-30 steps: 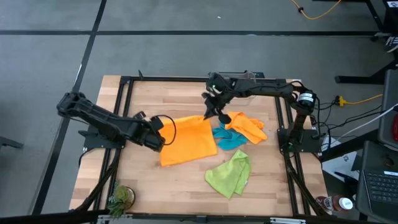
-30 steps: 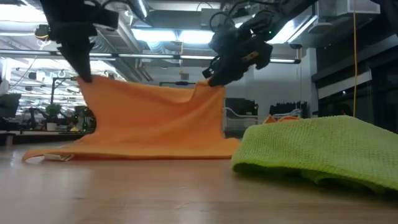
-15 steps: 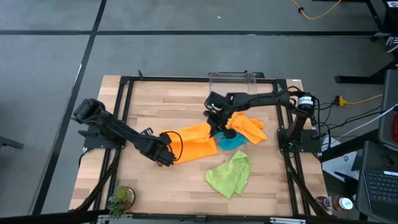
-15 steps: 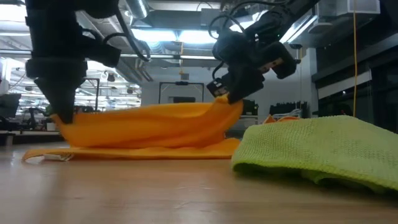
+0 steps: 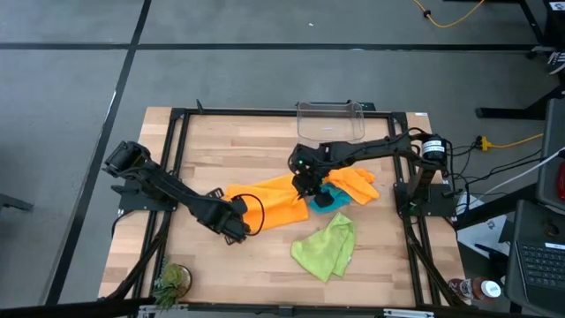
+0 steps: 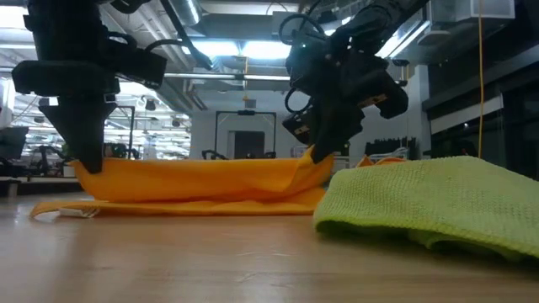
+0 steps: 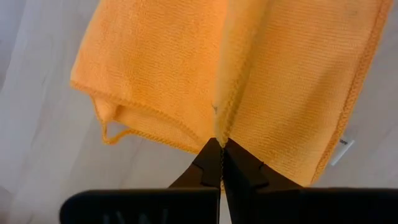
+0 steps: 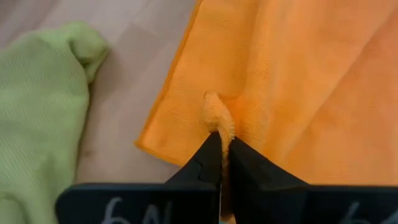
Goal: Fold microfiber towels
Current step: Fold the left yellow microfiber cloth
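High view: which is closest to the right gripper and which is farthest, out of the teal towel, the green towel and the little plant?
From the right gripper, pinching the flat orange towel:
1. Teal towel, right beside it, under the crumpled orange towel.
2. Green towel, farther toward the table's near edge.
3. Little plant, far off at the near left corner.

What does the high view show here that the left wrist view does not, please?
Only the high view shows the whole table, the right gripper, the green towel, the blue towel, a second orange towel and the clear bin.

Only the left wrist view shows the pinch up close: the left gripper shut on a raised fold of cloth, plus the towel's stitched hem and small white tag.

Both show the orange towel being folded, held by the left gripper on the wooden table.
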Tool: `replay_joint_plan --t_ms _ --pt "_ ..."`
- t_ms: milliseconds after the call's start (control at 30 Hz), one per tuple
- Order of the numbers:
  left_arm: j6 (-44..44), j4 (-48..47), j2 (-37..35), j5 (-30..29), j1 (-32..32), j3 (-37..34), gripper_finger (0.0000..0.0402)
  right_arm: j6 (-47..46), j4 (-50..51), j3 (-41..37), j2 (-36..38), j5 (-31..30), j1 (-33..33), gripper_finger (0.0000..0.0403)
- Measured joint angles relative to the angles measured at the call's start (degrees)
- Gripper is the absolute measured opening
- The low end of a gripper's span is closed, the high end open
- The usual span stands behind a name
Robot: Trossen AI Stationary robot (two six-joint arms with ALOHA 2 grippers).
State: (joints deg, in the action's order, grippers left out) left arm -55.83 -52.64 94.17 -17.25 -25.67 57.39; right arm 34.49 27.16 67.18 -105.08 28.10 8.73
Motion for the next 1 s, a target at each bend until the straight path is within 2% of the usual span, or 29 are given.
replay_joint_plan --t_ms 133,267,433,633,833,900,1000 --pt "-2.5 0.0 0.0 2.1 0.0 0.0 0.0021 -2.6 0.6 0.0 0.0 0.0 -1.2 0.0038" --pt "-4.1 0.0 0.0 4.0 0.0 0.0 0.0065 -2.6 1.0 0.0 0.0 0.0 -2.4 0.0085" --pt "-4.1 0.2 0.0 3.3 0.0 0.0 0.0106 -4.1 1.9 1.2 0.0 0.0 -3.5 0.0133" --pt "-4.1 2.0 0.0 3.1 0.0 0.0 0.0112 -15.5 4.7 2.4 0.0 0.0 -4.2 0.0142" --pt "-4.0 2.8 0.0 3.0 0.0 0.0 0.0112 -15.4 7.0 2.3 -0.4 -0.4 -6.7 0.0142" --pt "-4.0 2.8 0.0 3.0 0.0 0.0 0.0112 -14.4 5.9 2.3 -0.4 -3.6 -8.5 0.0142" --pt "-4.0 2.8 0.0 2.9 0.0 0.0 0.0112 -12.4 4.6 2.3 -0.4 -14.4 -11.7 0.0142"
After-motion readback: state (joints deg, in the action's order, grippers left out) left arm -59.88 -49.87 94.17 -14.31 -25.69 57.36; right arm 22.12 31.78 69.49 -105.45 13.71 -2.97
